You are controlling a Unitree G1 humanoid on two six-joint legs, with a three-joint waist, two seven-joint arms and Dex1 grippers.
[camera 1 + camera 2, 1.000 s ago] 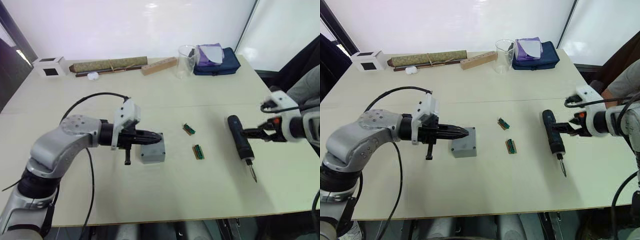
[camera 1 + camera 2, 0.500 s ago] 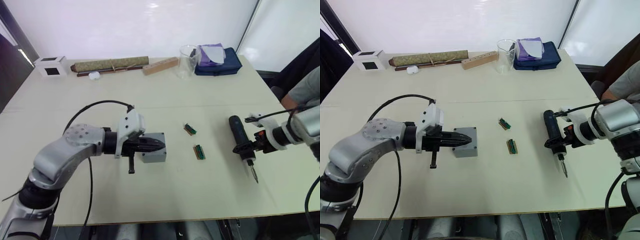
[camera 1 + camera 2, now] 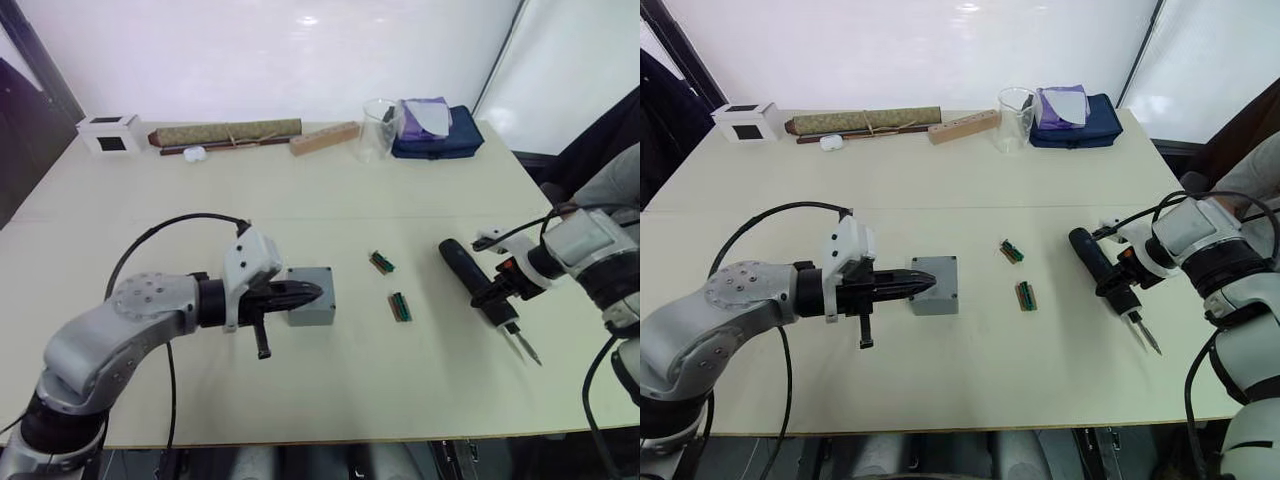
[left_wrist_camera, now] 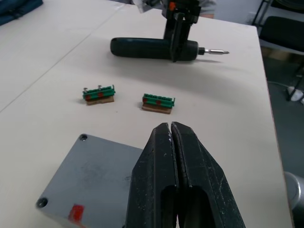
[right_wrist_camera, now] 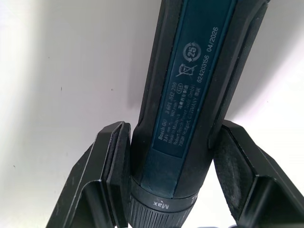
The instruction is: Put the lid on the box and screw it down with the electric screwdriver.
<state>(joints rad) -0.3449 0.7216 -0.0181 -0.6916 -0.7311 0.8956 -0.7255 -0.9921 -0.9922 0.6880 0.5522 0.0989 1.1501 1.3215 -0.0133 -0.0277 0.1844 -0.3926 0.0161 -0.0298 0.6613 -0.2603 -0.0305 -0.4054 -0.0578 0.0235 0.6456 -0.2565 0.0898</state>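
Note:
The box [image 3: 306,314] stands on the table left of centre with the lid [image 4: 97,171] lying on top, its red mark and corner holes showing. My left gripper [image 3: 318,291] is shut and empty, its fingers [image 4: 190,161] held in the air above the lid. The electric screwdriver [image 3: 462,266] lies at the right, its bit [image 3: 527,348] pointing toward the table's near edge. My right gripper [image 3: 497,290] is shut on its body just behind the bit end, one finger [image 5: 116,166] pressed on each side.
Two green-brown bit holders [image 3: 379,262] [image 3: 399,305] lie between the box and the screwdriver. Along the far edge are a white cube [image 3: 110,133], a rolled mat [image 3: 225,131], a wooden block [image 3: 322,137], a glass beaker [image 3: 377,128] and a dark blue pouch [image 3: 435,135].
My right gripper came in from the right and closed on the screwdriver, which has swung so its rear end points more to the left. The left gripper stayed above the lid.

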